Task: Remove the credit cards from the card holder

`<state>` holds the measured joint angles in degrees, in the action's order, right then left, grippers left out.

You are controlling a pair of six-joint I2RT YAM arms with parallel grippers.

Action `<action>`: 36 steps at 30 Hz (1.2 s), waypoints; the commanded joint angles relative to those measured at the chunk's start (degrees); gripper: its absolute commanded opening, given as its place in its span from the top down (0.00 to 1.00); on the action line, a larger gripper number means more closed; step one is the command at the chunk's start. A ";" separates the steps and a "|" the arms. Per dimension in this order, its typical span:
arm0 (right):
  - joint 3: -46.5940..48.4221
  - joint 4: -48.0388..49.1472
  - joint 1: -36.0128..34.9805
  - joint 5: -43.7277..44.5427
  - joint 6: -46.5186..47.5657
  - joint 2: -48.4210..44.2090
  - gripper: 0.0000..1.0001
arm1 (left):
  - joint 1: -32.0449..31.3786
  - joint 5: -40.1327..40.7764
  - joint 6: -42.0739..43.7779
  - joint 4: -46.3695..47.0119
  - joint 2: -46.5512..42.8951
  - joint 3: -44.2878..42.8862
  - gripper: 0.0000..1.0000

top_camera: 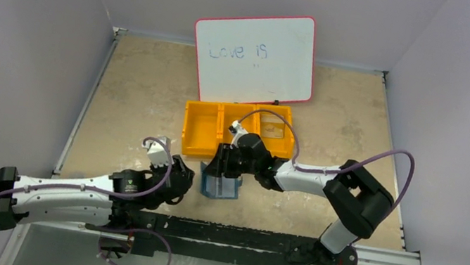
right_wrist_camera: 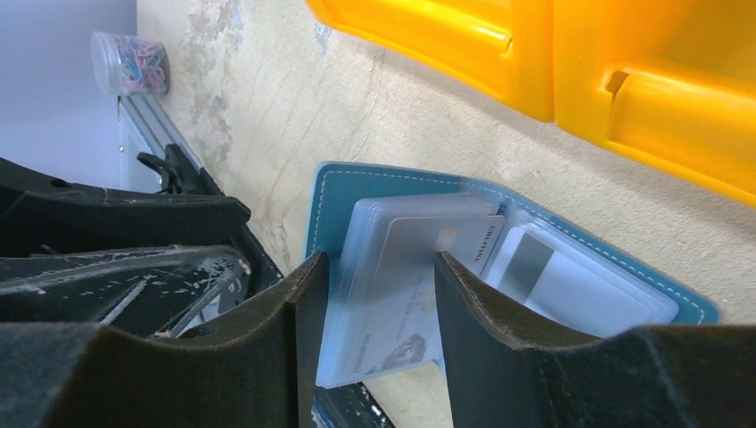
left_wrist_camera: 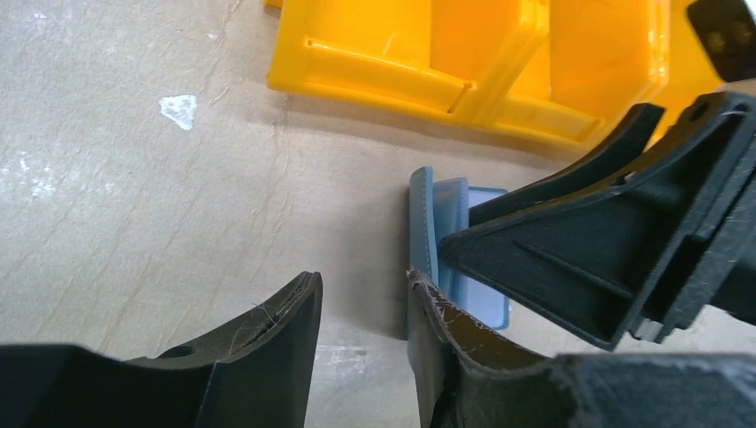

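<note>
Hidden: in the top view the right pincer (top_camera: 227, 167) covers the far part of the card holder (top_camera: 220, 188), so you see only its near part. In the right wrist view the near corner of the holder is cut off behind the fingers.
Hard to make out: the print on the credit cards (right_wrist_camera: 419, 236) is too small to read, and you cannot count the cards.
Materials: the card holder has a teal cover that looks like leather, with pale stitching along a rounded edge. Inside are clear plastic sleeves (right_wrist_camera: 357, 285) in a stack. The cards are thin, flat and pale. The bin (top_camera: 200, 130) is glossy yellow plastic. The tabletop (top_camera: 139, 89) is mottled beige.
Place: the holder lies on the tabletop just in front of the bin, between the two pincers.
Direction: it is open with its inside up. Its long axis seems to run left to right in the top view, along the bin's front.
Right pincer: spread, one finger at each side above the sleeve stack. You cannot tell if they touch it.
Left pincer (left_wrist_camera: 361, 281): spread, with bare tabletop between the fingers. Its right finger is at the holder's nearest edge.
</note>
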<state>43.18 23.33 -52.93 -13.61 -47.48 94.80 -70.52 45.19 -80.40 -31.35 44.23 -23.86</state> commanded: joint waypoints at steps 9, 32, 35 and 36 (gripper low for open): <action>2.86 0.53 -0.28 -4.02 -0.75 2.37 0.50 | 0.04 -6.31 9.74 13.40 -3.12 2.83 0.55; 3.39 -6.92 -0.60 5.06 0.80 -2.61 0.49 | 0.03 -6.08 10.11 20.50 4.75 5.02 0.75; 4.73 -8.46 -1.20 5.31 2.14 -1.25 0.49 | 0.04 -6.03 10.48 20.15 2.86 5.37 0.75; 5.34 -9.07 -1.36 5.42 2.50 -0.78 0.49 | 0.03 -5.99 10.47 19.57 2.35 5.40 0.75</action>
<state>44.86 17.10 -53.39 -9.72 -47.46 93.01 -70.52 37.74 -71.02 -12.71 48.88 -18.20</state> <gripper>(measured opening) 0.506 0.252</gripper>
